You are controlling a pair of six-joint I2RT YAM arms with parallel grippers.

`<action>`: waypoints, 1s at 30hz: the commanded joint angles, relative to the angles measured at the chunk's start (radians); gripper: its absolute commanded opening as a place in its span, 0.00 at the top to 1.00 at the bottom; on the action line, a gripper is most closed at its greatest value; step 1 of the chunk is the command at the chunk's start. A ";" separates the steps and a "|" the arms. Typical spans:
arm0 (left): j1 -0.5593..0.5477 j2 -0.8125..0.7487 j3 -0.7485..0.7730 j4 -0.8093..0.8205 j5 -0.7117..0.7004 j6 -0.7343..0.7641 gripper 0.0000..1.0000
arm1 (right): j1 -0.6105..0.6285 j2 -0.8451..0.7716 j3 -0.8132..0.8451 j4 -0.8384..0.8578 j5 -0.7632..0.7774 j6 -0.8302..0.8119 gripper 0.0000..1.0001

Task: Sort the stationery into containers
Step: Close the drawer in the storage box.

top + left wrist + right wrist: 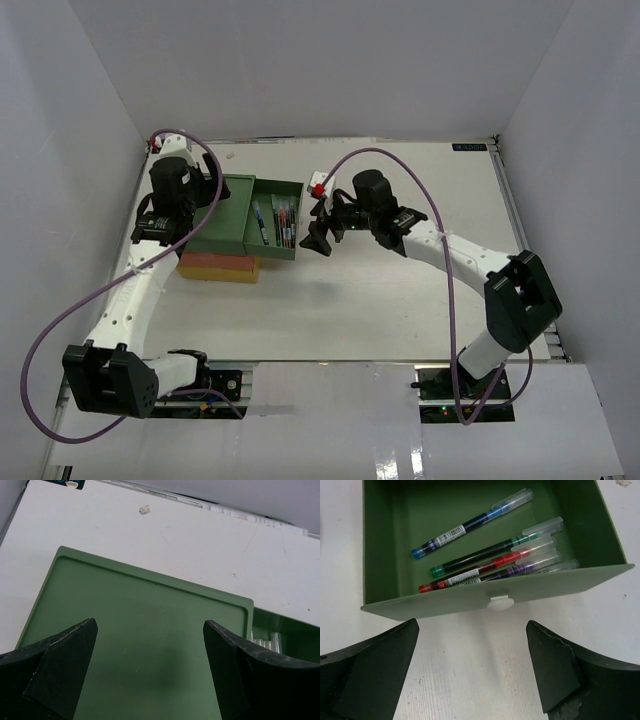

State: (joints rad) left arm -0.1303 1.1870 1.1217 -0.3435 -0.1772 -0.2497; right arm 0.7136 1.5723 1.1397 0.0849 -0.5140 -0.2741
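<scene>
The left gripper (150, 624) has its two black fingers spread wide, with nothing between them. Right under it is the flat green top of the boxy plastic stack of three drawer tiers (150, 595). The fingers do not touch the top. In the top view the stack is green on top, with a red-orange tier (212, 258) under it and a yellow tier (218, 272) at the bottom. The green plastic drawer (390, 525) is pulled out of the stack. It sticks out to the right of the left gripper. The right gripper (472, 624) is spread wide too and holds nothing. It hangs over the white table (480, 675), just in front of the drawer's front wall. The small round white knob (499, 602) on that wall sits just ahead of it, in line with the gap between the fingers. Past the knob, inside the drawer, lie five thin pens with clear caps, side by side and a bit slanted. The blue pen (470, 524) is the farthest from the right gripper. Then come the green pen (490, 550), the red pen (485, 566) and the purple pen (520, 569), with a fifth pen closest to the front wall. Far ahead of the left gripper a tiny pale scrap (144, 510) lies on the table, too small to tell what it is.
</scene>
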 commanded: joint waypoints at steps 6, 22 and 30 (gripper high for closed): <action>0.011 -0.027 -0.089 0.051 0.041 -0.028 0.02 | -0.003 0.100 0.146 0.009 -0.145 -0.025 0.03; 0.009 -0.017 -0.194 0.066 0.176 -0.068 0.02 | 0.044 0.317 0.403 0.000 -0.230 -0.039 0.01; 0.011 -0.021 -0.201 0.072 0.208 -0.068 0.02 | 0.084 0.459 0.560 0.006 -0.227 -0.030 0.00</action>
State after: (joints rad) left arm -0.1169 1.1561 0.9615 -0.1532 -0.0383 -0.2794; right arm 0.7788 2.0010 1.6360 0.0597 -0.7219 -0.2970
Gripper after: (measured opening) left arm 0.979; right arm 0.995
